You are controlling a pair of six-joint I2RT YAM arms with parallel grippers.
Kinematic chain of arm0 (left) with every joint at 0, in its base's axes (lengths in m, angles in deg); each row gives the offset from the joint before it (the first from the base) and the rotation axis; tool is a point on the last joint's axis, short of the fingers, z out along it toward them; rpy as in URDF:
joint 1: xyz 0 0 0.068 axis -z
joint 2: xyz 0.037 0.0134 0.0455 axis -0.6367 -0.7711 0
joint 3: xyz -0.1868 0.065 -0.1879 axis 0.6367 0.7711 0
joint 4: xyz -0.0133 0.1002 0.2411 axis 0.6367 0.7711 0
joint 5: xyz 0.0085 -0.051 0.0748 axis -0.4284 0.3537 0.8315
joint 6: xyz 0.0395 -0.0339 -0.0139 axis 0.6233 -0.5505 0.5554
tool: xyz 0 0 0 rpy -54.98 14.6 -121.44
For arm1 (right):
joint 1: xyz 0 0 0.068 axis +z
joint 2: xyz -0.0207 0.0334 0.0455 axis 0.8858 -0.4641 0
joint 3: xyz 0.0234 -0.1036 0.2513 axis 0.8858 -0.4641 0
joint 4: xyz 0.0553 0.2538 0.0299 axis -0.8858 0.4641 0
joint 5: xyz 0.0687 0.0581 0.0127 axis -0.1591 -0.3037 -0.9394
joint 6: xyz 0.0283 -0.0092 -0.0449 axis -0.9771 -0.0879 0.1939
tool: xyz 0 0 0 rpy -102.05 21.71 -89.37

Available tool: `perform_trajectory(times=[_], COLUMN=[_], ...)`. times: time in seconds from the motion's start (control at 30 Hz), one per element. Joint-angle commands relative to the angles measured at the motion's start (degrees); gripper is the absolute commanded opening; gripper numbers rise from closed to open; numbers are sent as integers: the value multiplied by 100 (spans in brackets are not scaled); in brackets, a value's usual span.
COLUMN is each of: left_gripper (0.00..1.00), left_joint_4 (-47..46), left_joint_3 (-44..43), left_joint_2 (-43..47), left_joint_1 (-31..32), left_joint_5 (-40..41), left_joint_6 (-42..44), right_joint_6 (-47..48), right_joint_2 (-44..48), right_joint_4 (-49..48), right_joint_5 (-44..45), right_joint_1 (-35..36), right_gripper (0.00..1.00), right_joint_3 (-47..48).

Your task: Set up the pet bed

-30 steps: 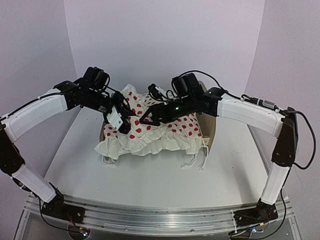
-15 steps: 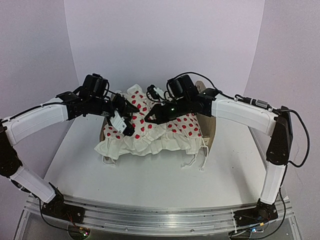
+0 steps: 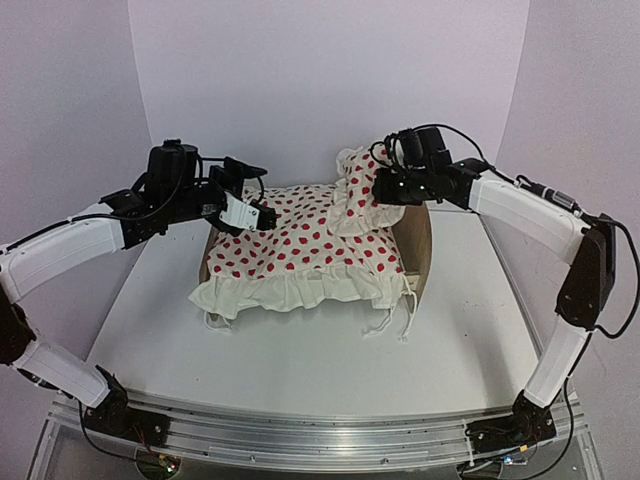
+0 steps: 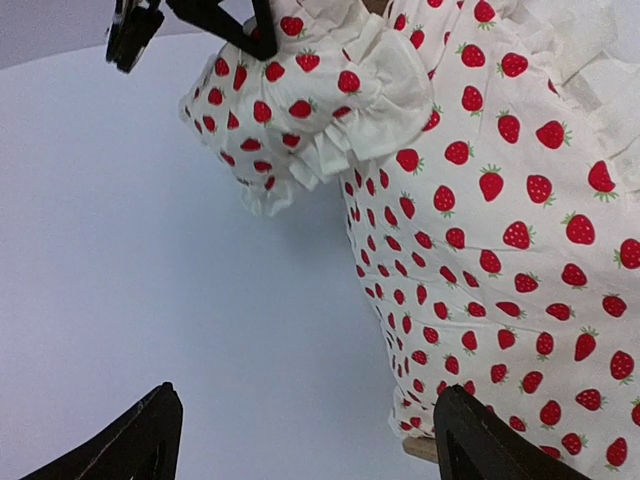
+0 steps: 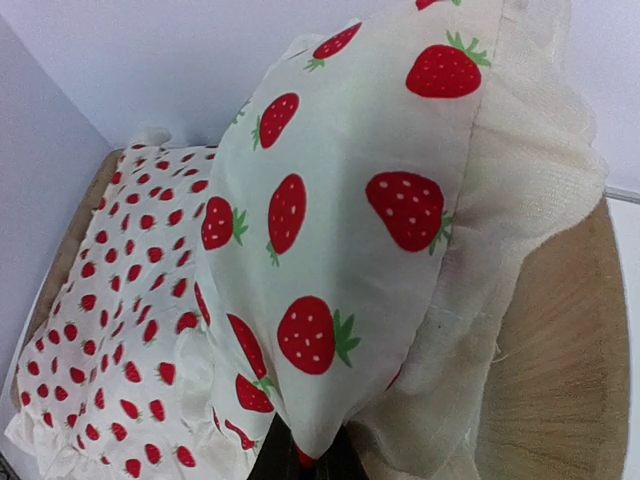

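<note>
The bed lies mid-table under the blanket, with only its wooden ends showing. The left gripper hangs wide open just above the bed's far left corner. The right gripper pinches the pillow above the bed's right end.

Robotics lab test booth: plain pale walls are enclosing a white table, and an aluminium rail along its near edge is carrying the left arm's base and the right arm's base.
</note>
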Motion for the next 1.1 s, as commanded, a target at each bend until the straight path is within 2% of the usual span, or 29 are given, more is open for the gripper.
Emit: perform_trajectory(times=[0.0,0.17,0.33,0.5,0.73,0.77,0.9,0.97,1.07], left_gripper=[89,89,89,89,89,89,89,89,89], left_joint_4=[-9,12,-35,-53,-134,-142,-112,-69,-30], left_joint_3=[372,532,649,692,735,738,723,712,724], left_joint_2=[436,570,620,617,570,570,563,561,574], left_joint_1=[-75,-93,-116,-117,-116,-116,-118,-116,-116], left_joint_5=[304,329,300,264,226,225,218,211,210], left_joint_6=[-515,-578,-567,-535,-466,-464,-501,-525,-535], right_joint_6=[-202,432,1185,1426,1531,1551,1653,1648,1608], right_joint_2=[-51,-545,-900,-1012,-1344,-1394,-1578,-1617,-1497], right_joint_4=[297,1332,2332,3326,3777,3779,3766,3769,3735], right_joint_5=[173,35,-703,-293,-341,-234,74,178,417], right_joint_1=[-287,-375,-370,-369,-377,-379,-372,-371,-347], right_gripper=[0,0,0,0,1,3,31,38,40], right_joint_3=[164,1048,1848,2596,2904,2922,3247,3432,3432])
